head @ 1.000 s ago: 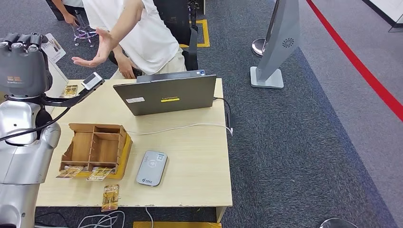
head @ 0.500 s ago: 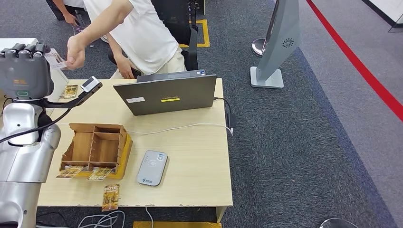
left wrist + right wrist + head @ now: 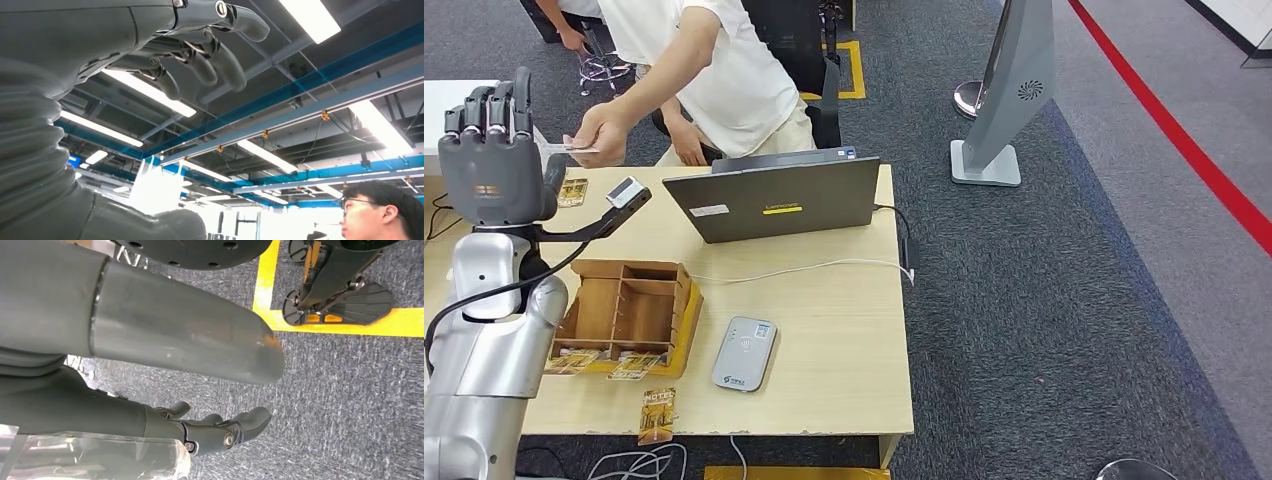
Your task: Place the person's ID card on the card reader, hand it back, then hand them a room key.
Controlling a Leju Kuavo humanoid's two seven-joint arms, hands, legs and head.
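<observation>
My left hand is raised at the table's far left with its fingers partly open but still bent, holding nothing. Just beside it the person's hand pinches a thin pale card, clear of my fingers. In the left wrist view my fingers curl loosely against the ceiling with nothing in them. The grey card reader lies bare near the table's front middle. Room key cards lean at the front of the wooden box; one more key card lies at the table's front edge. My right hand hangs over the floor, holding nothing.
A laptop stands open at the back of the table, its white cable running across to the right edge. Another card lies at the far left of the table. The person in a white shirt leans in from behind the table.
The person's hand came to the card held up in my left hand and took it. My left hand's fingers have opened partway and it now holds nothing.
</observation>
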